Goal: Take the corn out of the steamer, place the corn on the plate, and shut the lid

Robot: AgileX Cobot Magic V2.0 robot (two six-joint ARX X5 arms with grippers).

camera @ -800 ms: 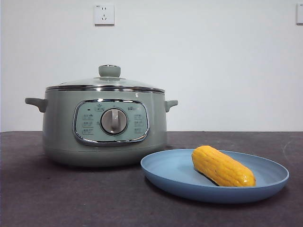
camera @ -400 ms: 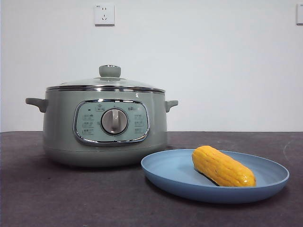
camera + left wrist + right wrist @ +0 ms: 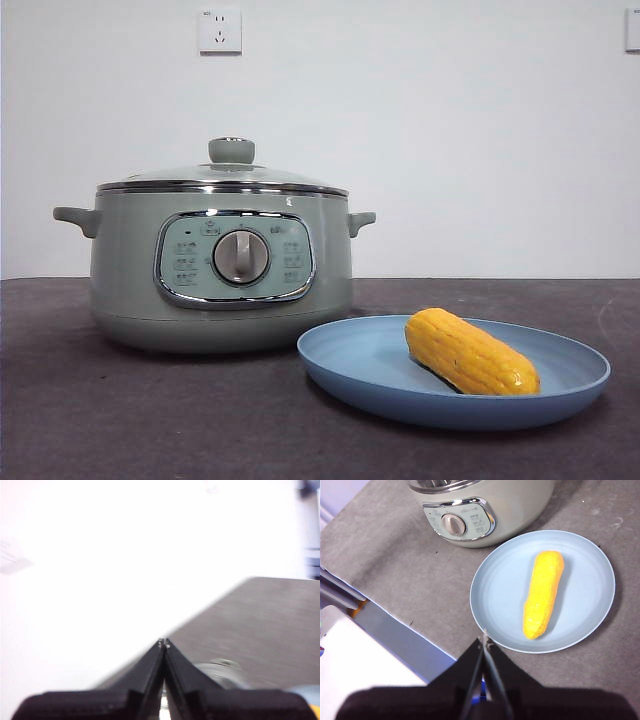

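The yellow-orange corn (image 3: 471, 351) (image 3: 543, 594) lies on the light-blue plate (image 3: 360, 370) (image 3: 495, 590) at the front right of the table. Left of the plate stands the sage-green steamer (image 3: 125, 290) (image 3: 520, 505), and the glass lid (image 3: 225, 176) with its green knob rests shut on it. My right gripper (image 3: 484, 640) is shut and empty, held high above the table near the plate's edge. My left gripper (image 3: 163, 642) is also shut and empty, raised and facing the white wall, with the blurred pot (image 3: 222, 672) below it. Neither arm appears in the front view.
A white wall with a socket (image 3: 220, 30) rises behind the dark grey table (image 3: 150, 420). In the right wrist view the table's edge (image 3: 395, 615) runs close to the plate, with blue floor and a white surface beyond it.
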